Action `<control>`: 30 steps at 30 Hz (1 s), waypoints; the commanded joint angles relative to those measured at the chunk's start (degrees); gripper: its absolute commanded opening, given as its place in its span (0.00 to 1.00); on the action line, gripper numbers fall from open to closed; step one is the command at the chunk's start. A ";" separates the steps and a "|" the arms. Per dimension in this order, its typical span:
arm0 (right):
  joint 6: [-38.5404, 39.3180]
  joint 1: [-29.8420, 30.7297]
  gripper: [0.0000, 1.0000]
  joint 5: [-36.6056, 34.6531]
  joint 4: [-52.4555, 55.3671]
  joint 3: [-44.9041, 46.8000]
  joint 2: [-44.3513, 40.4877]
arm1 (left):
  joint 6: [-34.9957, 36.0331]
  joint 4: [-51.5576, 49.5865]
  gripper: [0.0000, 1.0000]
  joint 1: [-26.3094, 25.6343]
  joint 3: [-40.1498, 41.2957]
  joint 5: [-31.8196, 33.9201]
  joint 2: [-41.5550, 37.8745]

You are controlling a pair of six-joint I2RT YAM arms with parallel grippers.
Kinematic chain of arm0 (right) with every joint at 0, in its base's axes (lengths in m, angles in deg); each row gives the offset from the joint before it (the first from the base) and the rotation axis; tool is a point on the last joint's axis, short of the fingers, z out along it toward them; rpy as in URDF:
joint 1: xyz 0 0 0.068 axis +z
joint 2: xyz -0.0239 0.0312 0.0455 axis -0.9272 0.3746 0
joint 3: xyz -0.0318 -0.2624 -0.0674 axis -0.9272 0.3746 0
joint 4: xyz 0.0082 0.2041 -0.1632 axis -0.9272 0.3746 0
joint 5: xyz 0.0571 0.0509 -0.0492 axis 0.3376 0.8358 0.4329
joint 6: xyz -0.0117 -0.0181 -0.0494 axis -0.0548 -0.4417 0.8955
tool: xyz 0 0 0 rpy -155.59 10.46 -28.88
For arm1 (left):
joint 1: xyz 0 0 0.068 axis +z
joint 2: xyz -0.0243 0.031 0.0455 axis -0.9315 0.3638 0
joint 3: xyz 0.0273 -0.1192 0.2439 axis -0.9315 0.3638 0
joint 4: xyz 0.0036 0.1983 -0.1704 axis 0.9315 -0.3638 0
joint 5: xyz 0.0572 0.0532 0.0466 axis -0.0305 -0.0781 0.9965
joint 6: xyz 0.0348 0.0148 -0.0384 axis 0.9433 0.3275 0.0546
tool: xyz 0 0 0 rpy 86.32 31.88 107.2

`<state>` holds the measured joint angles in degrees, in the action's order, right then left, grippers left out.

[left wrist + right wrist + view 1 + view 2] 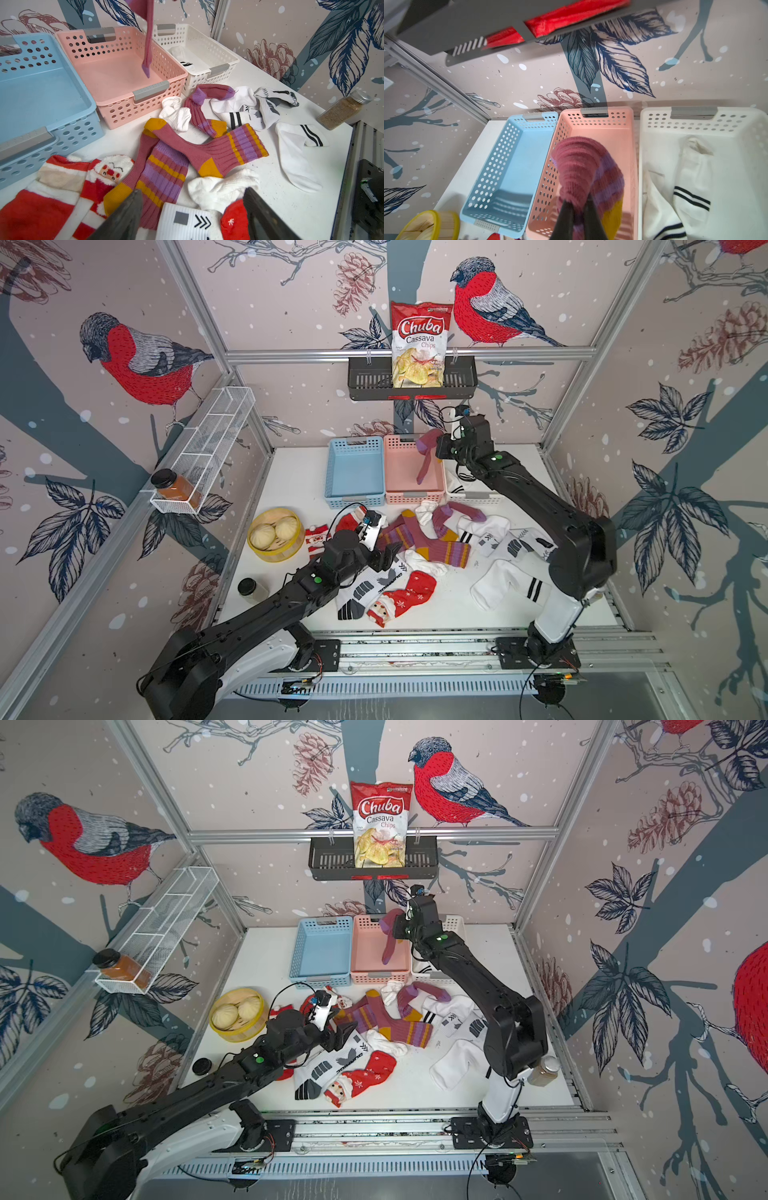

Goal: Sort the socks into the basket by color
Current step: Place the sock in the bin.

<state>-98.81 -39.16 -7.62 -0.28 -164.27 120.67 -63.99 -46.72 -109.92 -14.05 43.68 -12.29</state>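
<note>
Nearest, at lower centre in both top views: a red Santa sock [401,599] flat on the white table [299,477]. Touching it, a white sock with grey-and-black marks [365,589], partly under the left arm. To the lower right, a white sock with two black stripes [507,587], apart from the rest.

Just beyond, left gripper [193,191] low over the heap, fingers [126,212] spread wide with nothing between them. Cannot tell whether touching the fabric. Ahead of it in the left wrist view, maroon socks with purple and mustard bands [176,158] crossed over one another, plain white ones among them. At lower left of that frame, red-and-white Santa socks [97,178].

Left of the heap in a top view, a bamboo steamer with buns [270,558] and a dark-lidded jar [249,589]. Near the table's right edge, a spice jar [544,1071].

Farther back, three perforated baskets side by side: blue basket [355,499], pink basket [409,495], and white basket [478,498] holding two striped white socks [691,199].

Above the pink basket, right gripper [579,205] clamped on a maroon sock [426,460], toe end hanging down within the basket walls. Contact with the basket floor unclear.

Farthest, at upper centre, a Chuba Cassava Chips bag [419,344] upright in a black wall basket [365,379]. At left, a white wire rack [224,414] with an orange-filled jar [176,489] at its near end.
</note>
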 commanded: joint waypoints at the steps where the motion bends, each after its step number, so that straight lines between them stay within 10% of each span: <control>1: 0.01 0.11 0.10 0.70 -0.43 -3.55 5.93 | -0.26 1.92 0.78 -0.05 0.15 -0.11 -0.44; 7: -0.12 0.09 0.25 2.37 8.06 -14.48 17.37 | -0.26 1.23 0.78 -0.10 -0.02 0.03 -0.97; 16: 0.48 0.77 0.48 1.08 5.89 -7.73 10.50 | -0.42 0.97 0.79 -0.09 0.14 0.79 -1.59; 30: -3.67 4.06 0.57 -1.59 -5.23 27.67 -12.23 | -0.68 1.56 0.83 -0.12 -0.03 2.02 -0.38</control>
<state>-100.56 -35.86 -7.40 -1.46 -140.53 110.64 -64.60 -46.83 -109.98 -13.92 45.06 -12.75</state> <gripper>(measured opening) 0.573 0.826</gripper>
